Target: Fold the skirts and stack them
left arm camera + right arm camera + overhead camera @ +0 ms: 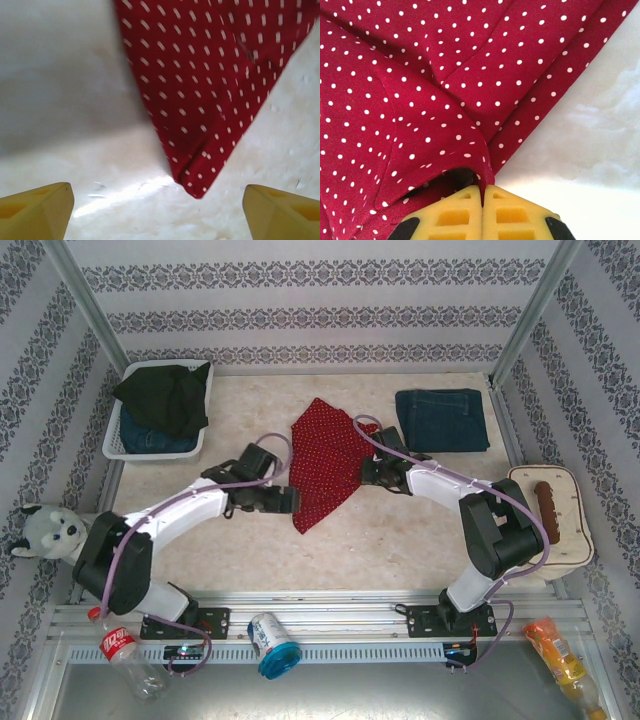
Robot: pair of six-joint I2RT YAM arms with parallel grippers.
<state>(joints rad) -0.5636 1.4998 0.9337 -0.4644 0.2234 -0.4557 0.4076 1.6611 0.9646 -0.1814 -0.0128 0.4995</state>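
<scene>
Notably, basket (114, 436) holds black skirt (165, 395) atop denim skirt (150, 439).

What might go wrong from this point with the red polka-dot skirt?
1. The right gripper pinches only a thin bit of the red skirt at its fingertips; the cloth may slip out on a pull.
2. The left gripper is open, short of the skirt's corner; a pull from the right side alone would probably bunch the skirt instead of folding it.
</scene>
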